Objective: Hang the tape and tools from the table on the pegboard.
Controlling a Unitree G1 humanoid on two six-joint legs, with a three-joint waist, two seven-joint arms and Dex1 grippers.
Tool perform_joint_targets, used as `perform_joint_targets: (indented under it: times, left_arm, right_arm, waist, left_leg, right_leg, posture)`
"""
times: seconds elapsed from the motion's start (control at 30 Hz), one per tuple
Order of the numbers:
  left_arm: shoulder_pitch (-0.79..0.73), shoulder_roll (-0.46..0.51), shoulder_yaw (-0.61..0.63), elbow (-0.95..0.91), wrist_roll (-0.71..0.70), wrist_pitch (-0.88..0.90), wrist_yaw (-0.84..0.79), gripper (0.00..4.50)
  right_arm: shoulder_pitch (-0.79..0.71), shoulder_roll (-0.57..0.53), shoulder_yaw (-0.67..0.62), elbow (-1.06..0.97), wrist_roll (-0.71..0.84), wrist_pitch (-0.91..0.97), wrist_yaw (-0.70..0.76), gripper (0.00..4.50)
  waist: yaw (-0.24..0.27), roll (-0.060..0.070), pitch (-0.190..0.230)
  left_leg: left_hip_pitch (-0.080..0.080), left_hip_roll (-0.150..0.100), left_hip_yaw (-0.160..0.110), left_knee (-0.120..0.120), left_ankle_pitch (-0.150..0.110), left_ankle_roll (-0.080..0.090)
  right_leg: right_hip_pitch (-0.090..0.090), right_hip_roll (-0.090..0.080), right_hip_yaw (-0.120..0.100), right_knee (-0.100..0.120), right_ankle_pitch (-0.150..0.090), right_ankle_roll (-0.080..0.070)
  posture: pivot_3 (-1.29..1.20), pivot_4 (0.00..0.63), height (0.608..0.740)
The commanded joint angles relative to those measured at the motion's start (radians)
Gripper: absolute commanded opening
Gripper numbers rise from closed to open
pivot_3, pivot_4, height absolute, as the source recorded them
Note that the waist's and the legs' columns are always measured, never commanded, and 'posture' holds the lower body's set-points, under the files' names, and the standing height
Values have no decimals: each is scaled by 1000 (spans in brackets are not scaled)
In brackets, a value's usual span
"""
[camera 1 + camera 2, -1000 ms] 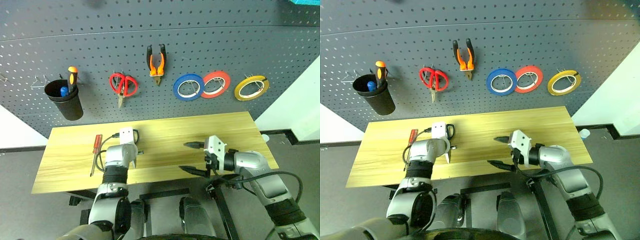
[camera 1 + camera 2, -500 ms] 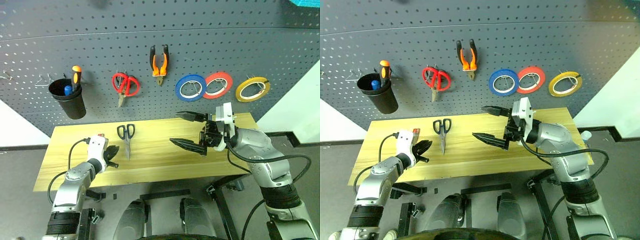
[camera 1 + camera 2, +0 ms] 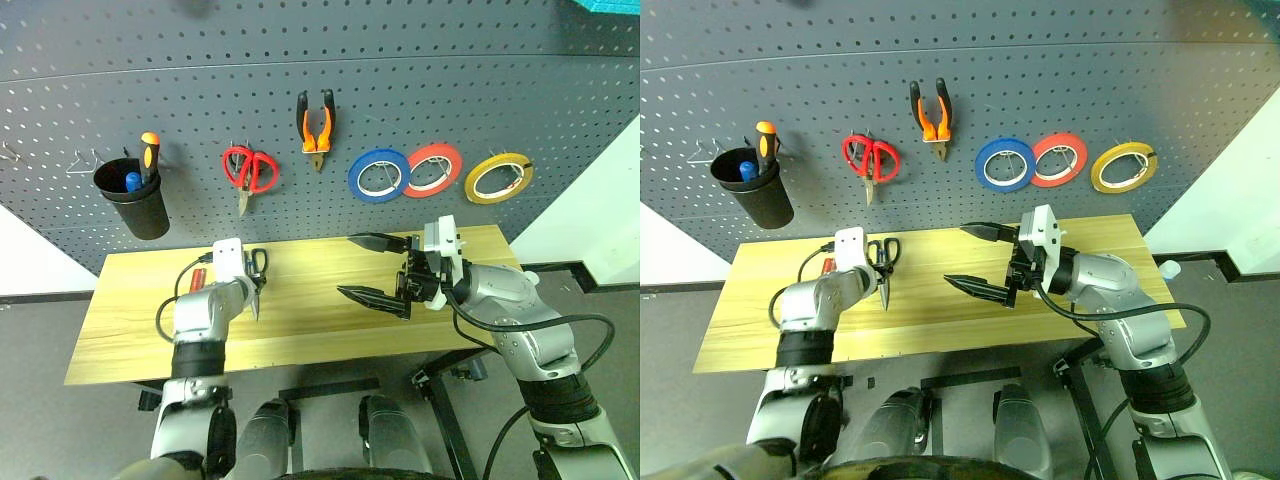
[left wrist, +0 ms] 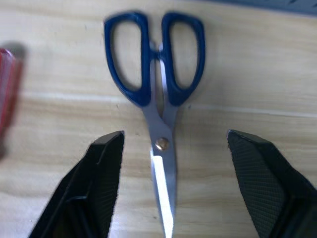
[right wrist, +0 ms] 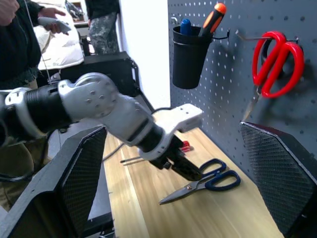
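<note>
Looking at it from here, the robot seems to be on the scissors step: the left gripper hovers over the dark-handled scissors lying flat on the table, fingers spread wide either side of the blades near the pivot, holding nothing. The red screwdriver lies on the table just beside the scissors, on their left, so that one's not hung yet either. I'd guess the next move is to come down and close around the pivot without skidding the scissors along the wood, then lift them so a handle loop can go over a free hook on the pegboard. The right gripper hangs above the middle of the table, wide open and empty, pointing across toward the left arm. The yellow tape and the pliers are already up on the board, along with a blue roll, a red roll and red scissors. Only container I can spot is the black cup hung at the left end of the board, with an orange-handled screwdriver and something blue-topped standing in it.
</note>
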Motion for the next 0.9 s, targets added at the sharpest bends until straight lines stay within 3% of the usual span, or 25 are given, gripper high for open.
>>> perform_joint_targets:
  times: [0.03,0.37,0.73,0.83,0.9]
  left_arm:
    - [-80,10,40,118,19,5,54,3381]
    - [-254,77,74,532,19,-151,40,3381]
    - [-337,99,69,767,25,-298,18,3381]
    - [-351,104,78,806,15,-320,5,2850]
    - [-355,107,82,823,11,-345,0,2205]
  right_arm:
    - [6,-6,-15,-28,0,-8,-5,4500]
    - [47,-20,-32,-51,-9,-11,-31,4500]
    - [70,-27,-29,-69,-12,-9,-48,4500]
    - [71,-27,-27,-68,-13,-9,-50,4500]
    - [71,-27,-25,-67,-14,-9,-49,4500]
  waist:
    - [-1,0,0]
    - [-2,0,0]
    - [-3,0,0]
    - [-4,0,0]
    - [-4,0,0]
  left_leg:
    - [0,0,0,0,0,0]
    - [0,0,0,0,0,0]
    - [0,0,0,0,0,0]
    - [0,0,0,0,0,0]
    - [0,0,0,0,0,0]
  right_leg:
    - [0,0,0,0,0,0]
    - [0,0,0,0,1,-2]
    - [0,0,0,0,2,-1]
    - [0,0,0,0,2,-1]
    - [0,0,0,0,2,-1]
  posture:
    - [-67,111,740]
    - [-98,116,740]
    - [-103,121,740]
    - [-102,119,740]
    - [-103,119,740]
